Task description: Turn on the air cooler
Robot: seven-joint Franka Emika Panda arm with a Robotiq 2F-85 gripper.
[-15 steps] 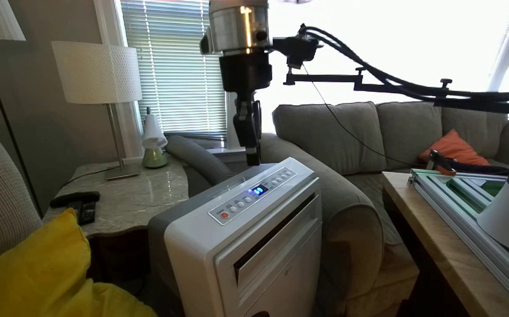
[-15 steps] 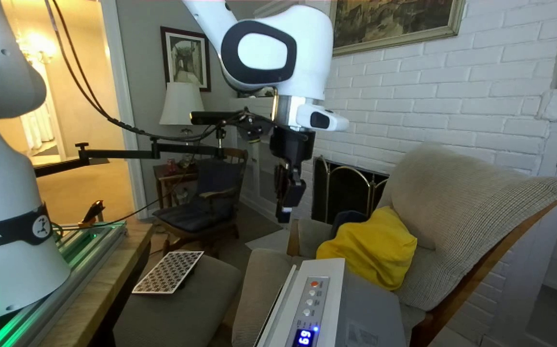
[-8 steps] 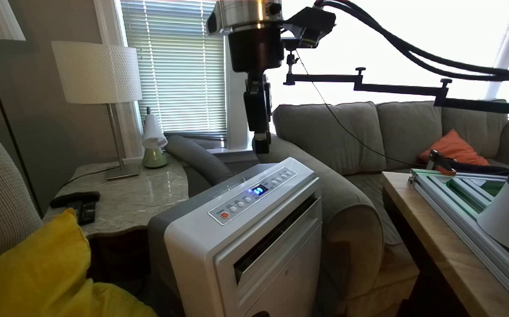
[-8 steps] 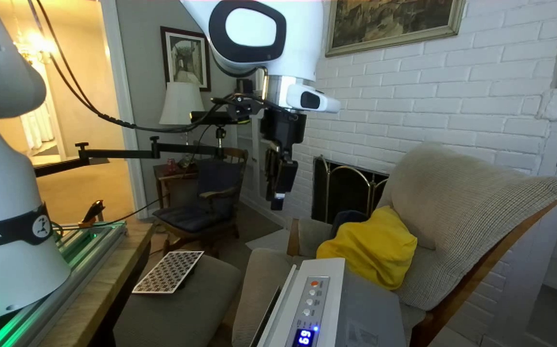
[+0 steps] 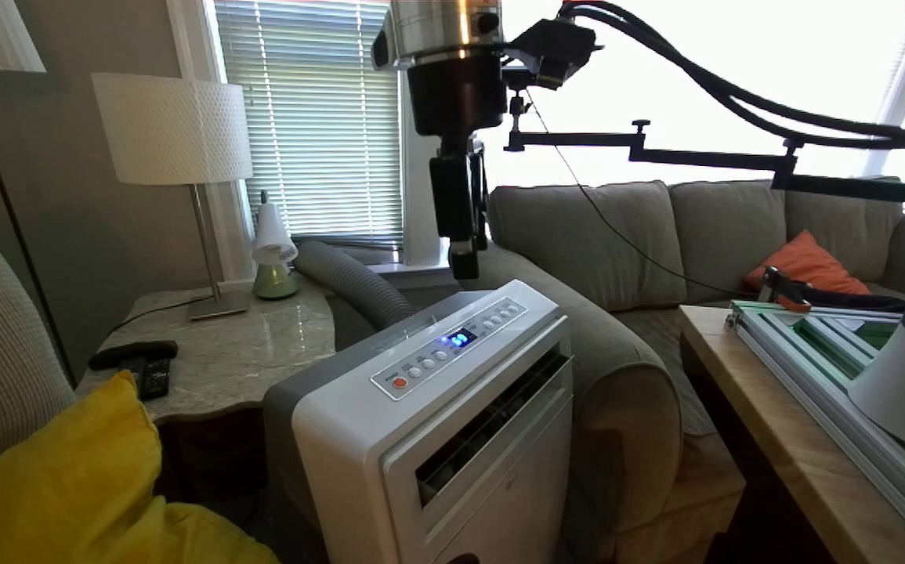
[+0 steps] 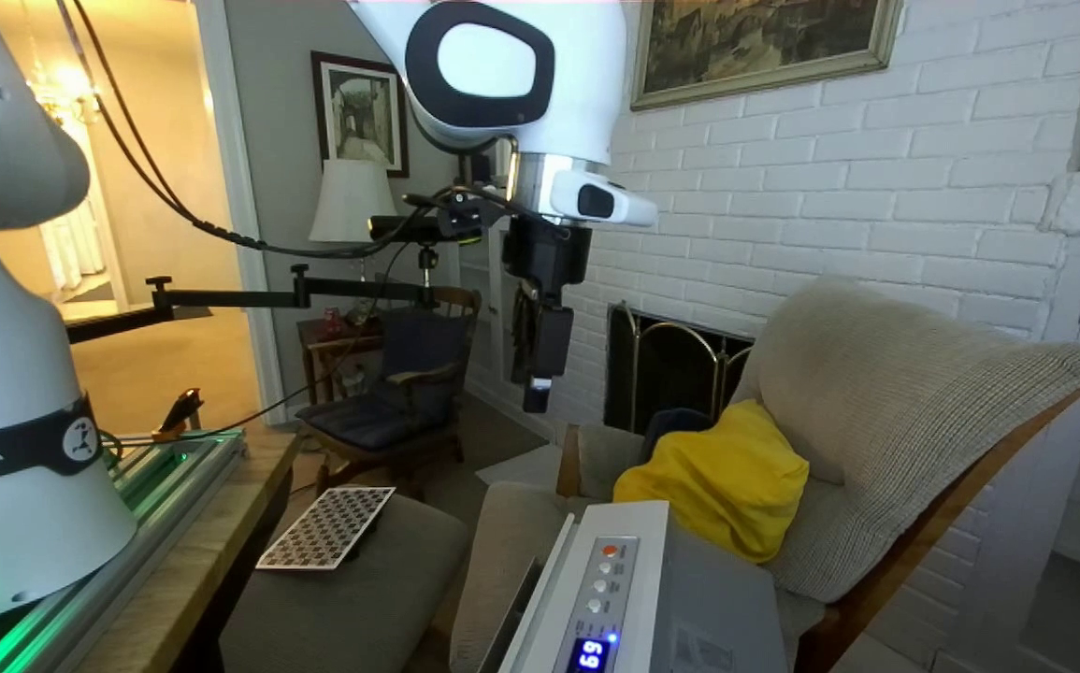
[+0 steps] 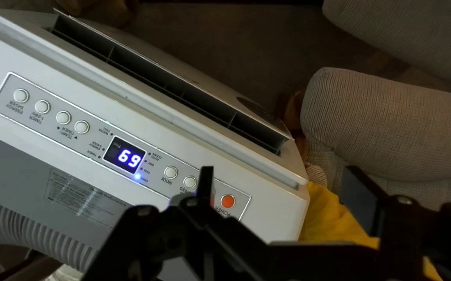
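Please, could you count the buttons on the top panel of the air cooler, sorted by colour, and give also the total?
White buttons: 7 (one is behind a gripper finger in the wrist view, but shows in both exterior views)
Orange-red button: 1
Total: 8

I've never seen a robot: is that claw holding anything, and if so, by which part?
Nothing is held: the claw stands open, with nothing gripped between its fingers.
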